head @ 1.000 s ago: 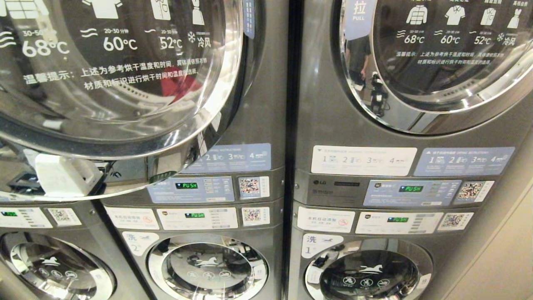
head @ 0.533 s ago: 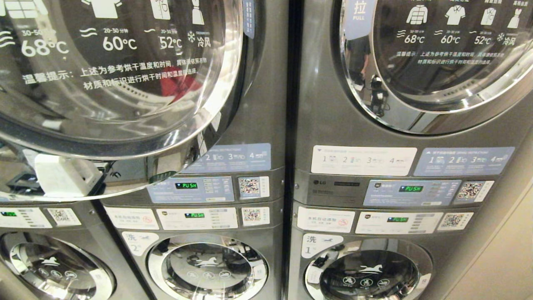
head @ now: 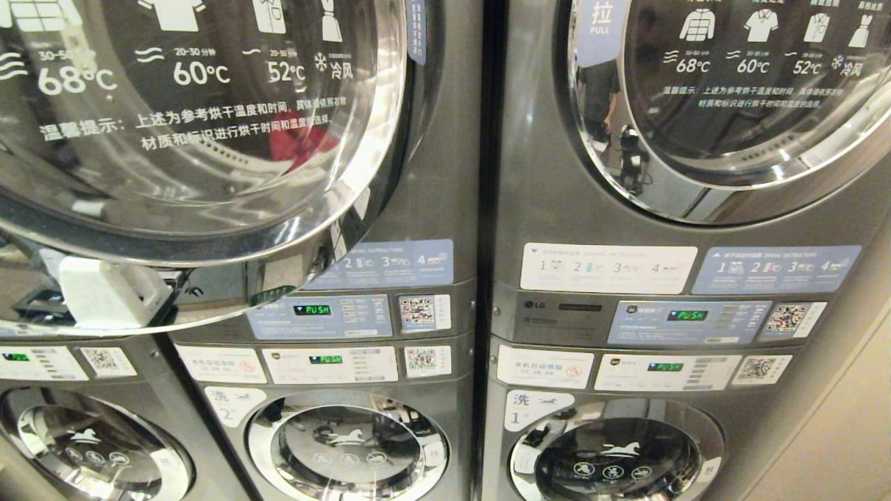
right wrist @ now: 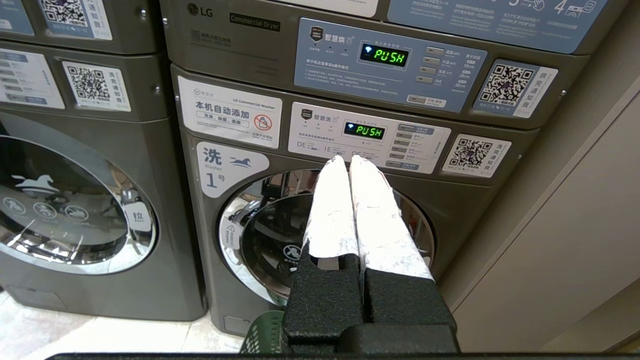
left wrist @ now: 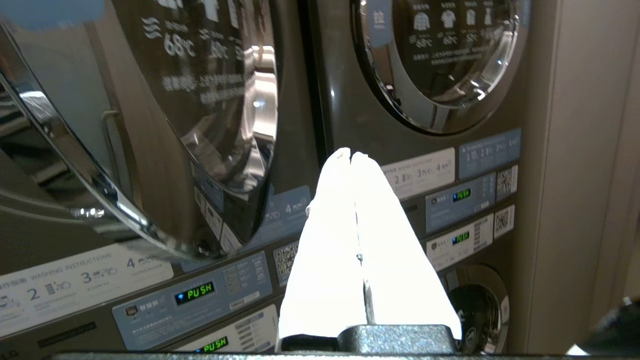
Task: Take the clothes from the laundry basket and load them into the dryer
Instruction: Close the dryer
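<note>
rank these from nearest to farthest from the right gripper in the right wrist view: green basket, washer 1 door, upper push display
1. green basket, on the floor just below the shut right gripper.
2. washer 1 door, straight ahead behind the fingers.
3. upper push display, higher on the dryer panel.

Warm indoor light throughout, fairly dim on the grey metal machine fronts [head: 445,209]. Strong reflections streak across the open round glass dryer door with its chrome rim [head: 209,139], curving at the picture's edge. On the left wrist view the white-wrapped fingers [left wrist: 325,240] are blown out, detail lost. Green "PUSH" displays [right wrist: 383,56] read sharp.
</note>
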